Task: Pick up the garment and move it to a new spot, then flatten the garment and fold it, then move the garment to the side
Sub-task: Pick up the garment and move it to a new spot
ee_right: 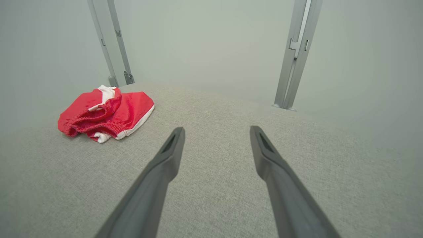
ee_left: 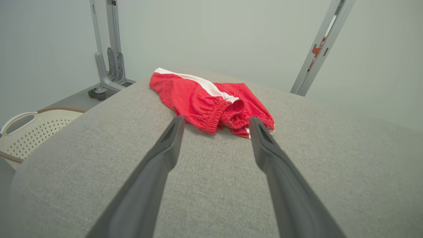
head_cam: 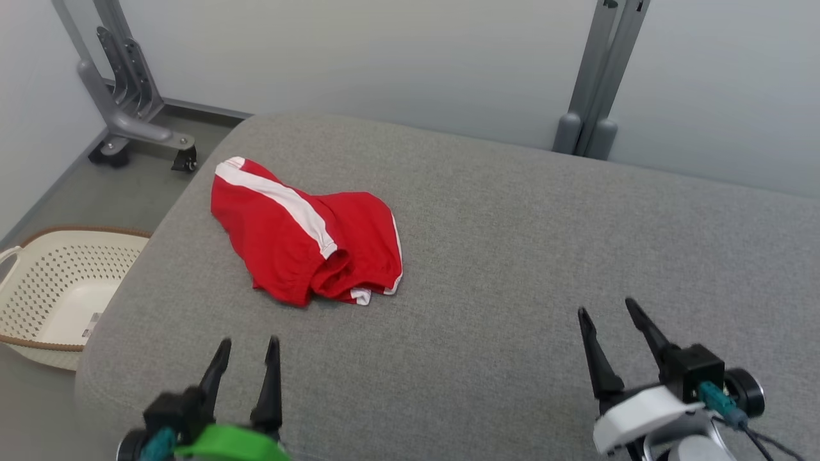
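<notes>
Head view: the red garment (head_cam: 301,237), white-striped, lies crumpled at centre left on the grey cushioned surface (head_cam: 512,256). The left pincer (head_cam: 250,341), lower left, and the right pincer (head_cam: 605,306), lower right, both stand with fingers apart, holding nothing. A perforated cream basket (head_cam: 32,282) sits at the left edge. Left wrist view: the garment's gathered waistband (ee_left: 214,115) faces the fingertips. Right wrist view: garment at middle left, its white hem showing.

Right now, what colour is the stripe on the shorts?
White, running along the red shorts; the stripe shows best in the head view.
</notes>
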